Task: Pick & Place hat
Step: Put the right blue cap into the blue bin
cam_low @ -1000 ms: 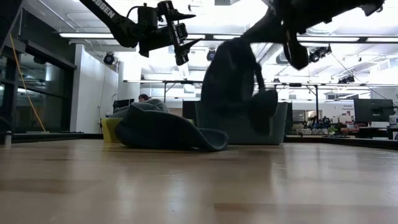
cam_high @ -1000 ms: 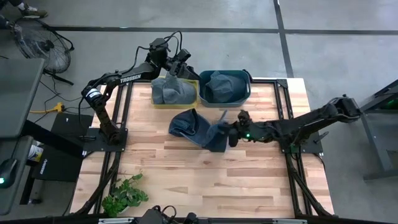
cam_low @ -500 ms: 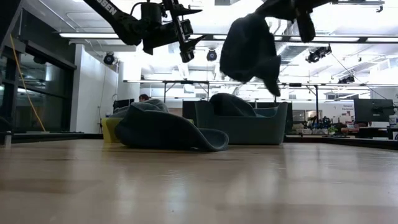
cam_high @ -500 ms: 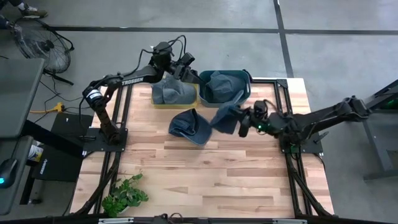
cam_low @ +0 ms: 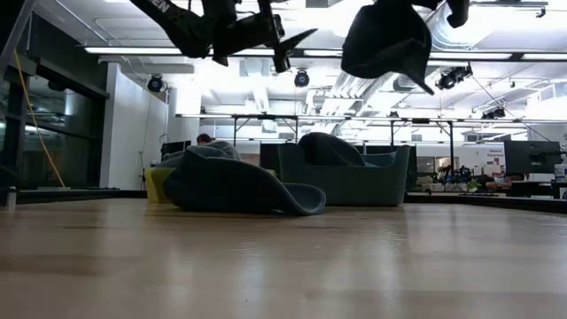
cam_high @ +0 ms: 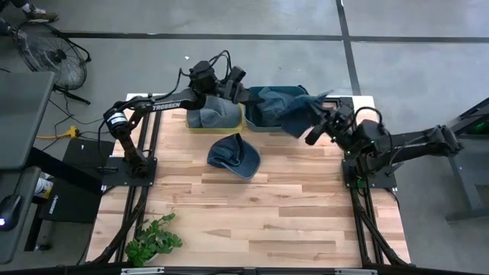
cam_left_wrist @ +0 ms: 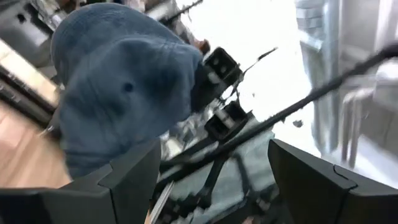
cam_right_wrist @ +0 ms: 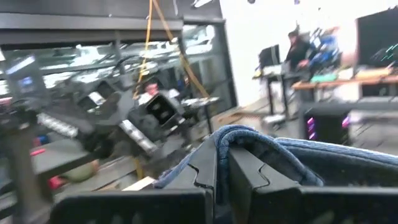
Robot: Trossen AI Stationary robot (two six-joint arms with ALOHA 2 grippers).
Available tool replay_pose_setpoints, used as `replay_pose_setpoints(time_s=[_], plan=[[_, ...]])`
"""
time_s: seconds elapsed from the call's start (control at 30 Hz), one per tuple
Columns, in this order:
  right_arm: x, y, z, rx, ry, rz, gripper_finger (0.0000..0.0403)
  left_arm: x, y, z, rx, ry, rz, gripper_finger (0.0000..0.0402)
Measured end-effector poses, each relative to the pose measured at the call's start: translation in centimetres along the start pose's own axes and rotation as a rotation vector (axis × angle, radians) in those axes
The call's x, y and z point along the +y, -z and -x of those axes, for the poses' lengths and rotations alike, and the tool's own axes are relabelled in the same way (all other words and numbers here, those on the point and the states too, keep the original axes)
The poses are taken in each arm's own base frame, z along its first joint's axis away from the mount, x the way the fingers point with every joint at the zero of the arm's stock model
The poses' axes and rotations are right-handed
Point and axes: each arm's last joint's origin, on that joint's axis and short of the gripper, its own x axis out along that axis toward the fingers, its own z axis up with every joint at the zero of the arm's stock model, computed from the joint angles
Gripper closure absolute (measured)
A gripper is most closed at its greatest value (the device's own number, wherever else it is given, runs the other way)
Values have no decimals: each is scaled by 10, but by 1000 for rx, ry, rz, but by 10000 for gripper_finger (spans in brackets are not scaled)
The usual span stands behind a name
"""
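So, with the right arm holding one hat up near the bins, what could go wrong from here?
1. The right gripper pinches only a fold of the carried hat; it could slip out short of the teal bin.
2. The left gripper hovers open close beside that hat, above the bins; the arms might collide.
3. The teal bin already holds a hat heaped above its rim, so another may roll off.
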Motion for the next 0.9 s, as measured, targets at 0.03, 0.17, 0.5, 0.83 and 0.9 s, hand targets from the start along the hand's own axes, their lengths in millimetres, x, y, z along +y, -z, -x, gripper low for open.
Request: replay_pose_setpoints(time_s=[0.03,0.17,0.5,0.83,0.9], plan=[[-2,-2,-1,-14,7,19,395,-1,0,-2,-27,1,26,108],[-11,-11,-5,-74,23,102,395,-3,4,-11,-126,-12,215,108],[-25,-13,-22,-149,-79,454,395,-3,17,-31,-339,-21,484,108],[-41,-15,-33,-180,-87,537,395,-2,32,-46,-417,-77,584,108],[-43,-16,-35,-185,-99,545,395,-2,34,-48,-437,-77,601,108]])
